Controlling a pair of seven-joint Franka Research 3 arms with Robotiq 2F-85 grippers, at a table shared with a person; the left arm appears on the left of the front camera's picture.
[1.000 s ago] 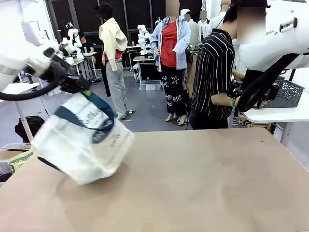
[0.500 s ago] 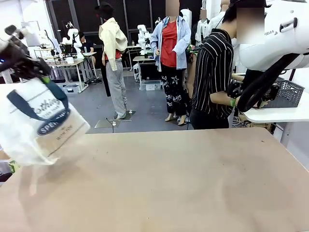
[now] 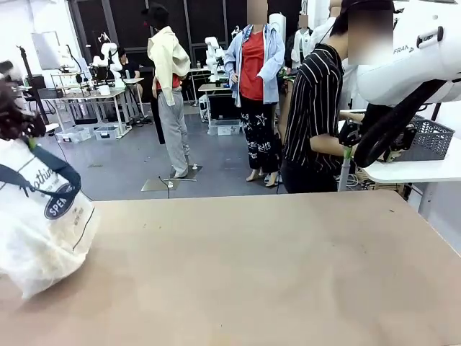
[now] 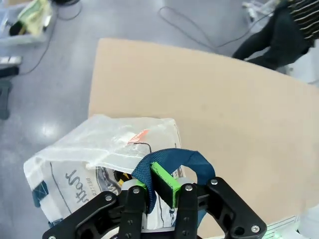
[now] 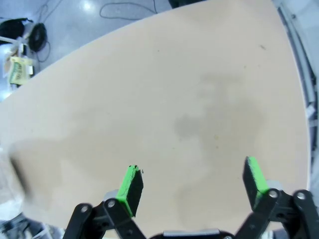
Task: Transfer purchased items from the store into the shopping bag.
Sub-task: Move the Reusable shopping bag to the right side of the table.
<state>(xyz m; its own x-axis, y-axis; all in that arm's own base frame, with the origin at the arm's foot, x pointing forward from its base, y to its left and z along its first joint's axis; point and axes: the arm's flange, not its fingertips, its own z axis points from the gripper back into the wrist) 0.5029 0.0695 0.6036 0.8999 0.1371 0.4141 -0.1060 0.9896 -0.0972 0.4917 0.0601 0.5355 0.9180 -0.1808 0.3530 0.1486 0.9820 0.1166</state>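
Bag: your shopping bag (image 3: 39,220) hangs at the left end of the table (image 3: 274,267), held by its navy handle (image 4: 172,164); its bottom is down at the table top.
Contents: through the thin plastic you can make out something red and something yellow (image 4: 121,175) inside; you cannot tell from here how many items it carries.
Left gripper: your left gripper (image 4: 158,185) is clamped tight on the handle, the strap pinched between its green pads.
Right gripper: your right gripper (image 5: 192,186) hangs above the bare right part of the table, jaws spread wide, nothing in them.
Basket: a dark grey lattice basket (image 3: 426,138) sits on a separate white surface beyond the table's far right corner, well apart from the bag, next to a person in a striped shirt (image 3: 320,108).
Step in hand: by the look of it you are setting the bag down on the table's left end; the loading seems finished.
Next move: keep the pinch firm on the strap, let the swinging bag settle, and rest it on the table before you let go.
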